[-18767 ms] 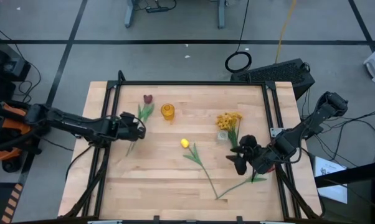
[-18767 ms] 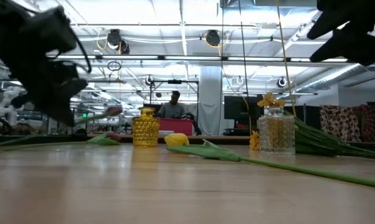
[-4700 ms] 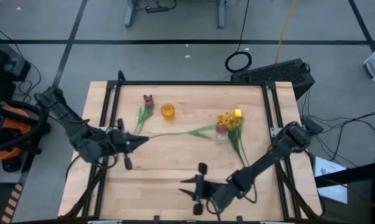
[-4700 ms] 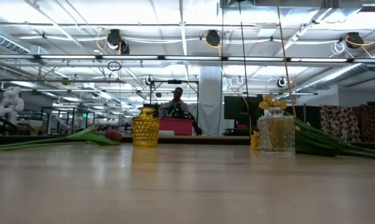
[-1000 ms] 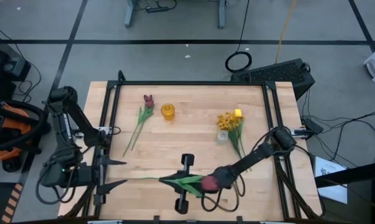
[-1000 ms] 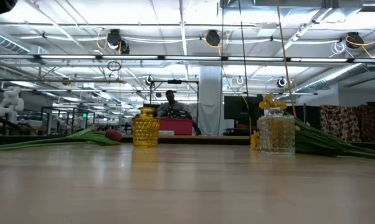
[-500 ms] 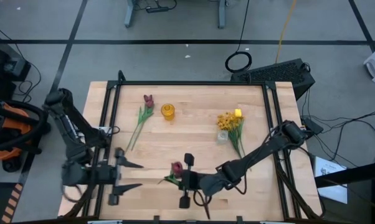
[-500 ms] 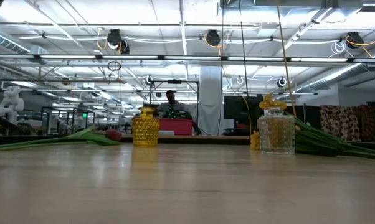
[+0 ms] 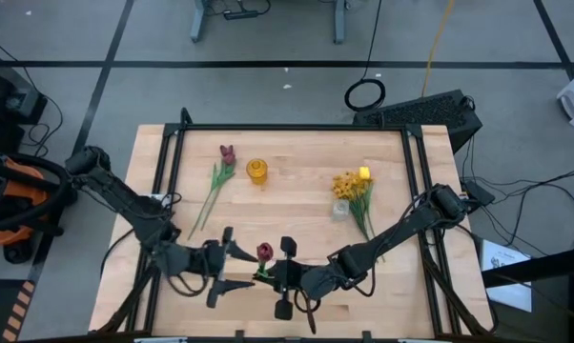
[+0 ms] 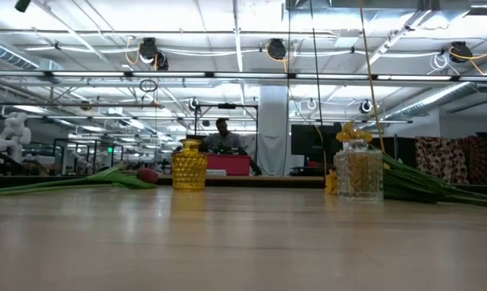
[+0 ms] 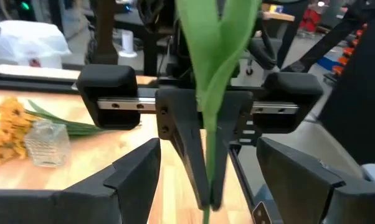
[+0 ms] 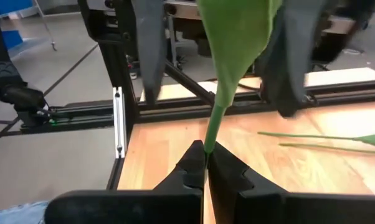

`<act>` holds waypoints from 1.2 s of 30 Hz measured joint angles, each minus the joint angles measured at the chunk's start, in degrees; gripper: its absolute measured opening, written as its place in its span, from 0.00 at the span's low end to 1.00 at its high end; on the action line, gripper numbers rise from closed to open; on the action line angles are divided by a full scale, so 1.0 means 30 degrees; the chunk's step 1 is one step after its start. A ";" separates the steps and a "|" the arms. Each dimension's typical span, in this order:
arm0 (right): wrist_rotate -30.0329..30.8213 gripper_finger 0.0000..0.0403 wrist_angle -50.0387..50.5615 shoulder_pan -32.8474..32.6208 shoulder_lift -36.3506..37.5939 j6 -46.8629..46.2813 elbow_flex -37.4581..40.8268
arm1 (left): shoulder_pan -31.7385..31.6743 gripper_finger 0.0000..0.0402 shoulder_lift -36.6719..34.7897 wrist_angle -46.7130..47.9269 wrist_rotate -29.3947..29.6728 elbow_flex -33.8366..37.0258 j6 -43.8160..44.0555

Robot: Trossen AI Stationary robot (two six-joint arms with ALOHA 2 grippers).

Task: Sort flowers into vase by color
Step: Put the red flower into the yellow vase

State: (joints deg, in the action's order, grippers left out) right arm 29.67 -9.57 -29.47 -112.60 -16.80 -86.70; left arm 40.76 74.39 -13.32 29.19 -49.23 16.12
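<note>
Near the front edge of the worktop (image 9: 297, 171), you have both grippers facing each other over one flower.

- Right gripper (image 9: 281, 276): its fingers (image 12: 194, 163) are pinched fully together on the thin green stem of a dark-red tulip (image 9: 265, 252), which stands raised off the wood with the bloom up. The right wrist view shows the stem (image 12: 217, 127) rising out of the closed tips into a broad green leaf.
- Left gripper (image 9: 237, 268): it sits just beside that tulip, on the side away from the right gripper. Its fingers (image 11: 128, 171) are spread wide and hold nothing; in the left wrist view the stem hangs in the gap between them, clear of both.
- Amber vase (image 9: 256, 171): it stands upright well behind the held tulip, toward the back of the worktop.
- Second dark-red tulip (image 9: 226, 152): it lies flat just beside the amber vase, on the left arm's side, with its stem running toward the front.
- Clear glass vase (image 9: 340, 209): it stands well apart from the amber vase, on the right arm's side. Beside it lie the yellow blossom sprays (image 9: 345, 183) and a yellow tulip (image 9: 364, 173).
</note>
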 joint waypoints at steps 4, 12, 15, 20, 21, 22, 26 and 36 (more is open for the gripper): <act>0.0003 0.00 0.0902 0.0048 -0.0013 -0.0716 0.0000 | -0.0518 0.66 0.0137 -0.0209 -0.0978 0.0000 0.0023; 0.0073 0.00 0.1416 0.0137 -0.0022 -0.1202 0.0000 | -0.1074 0.55 0.0360 -0.0455 -0.1632 0.0000 0.0021; 0.0078 0.00 0.1403 0.0236 -0.0022 -0.1202 0.0000 | -0.1248 0.53 0.0709 -0.0519 -0.1704 0.0000 0.0021; 0.0080 0.00 0.1474 0.0446 -0.0029 -0.1267 0.0000 | -0.1423 0.52 0.1106 -0.1087 -0.1704 0.0000 -0.0037; 0.0081 0.00 0.1548 0.0452 -0.0029 -0.1267 0.0000 | -0.1431 0.52 0.1106 -0.1086 -0.1704 0.0000 -0.0037; 0.0087 0.00 0.1603 0.0466 -0.0029 -0.1267 0.0000 | -0.1423 0.52 0.1106 -0.1087 -0.1704 0.0000 -0.0044; 0.0095 0.00 0.1872 0.0466 -0.0029 -0.1429 0.0000 | -0.1277 0.52 0.1063 -0.1064 -0.1733 0.0000 -0.0154; 0.0080 0.00 0.2821 0.0459 -0.0031 -0.2192 0.0000 | -0.1205 0.52 0.1041 -0.0748 -0.1791 0.0000 -0.0127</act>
State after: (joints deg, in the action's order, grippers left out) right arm 29.91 -1.10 -28.10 -112.69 -23.38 -86.70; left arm 37.15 77.52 -15.57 23.81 -49.23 15.74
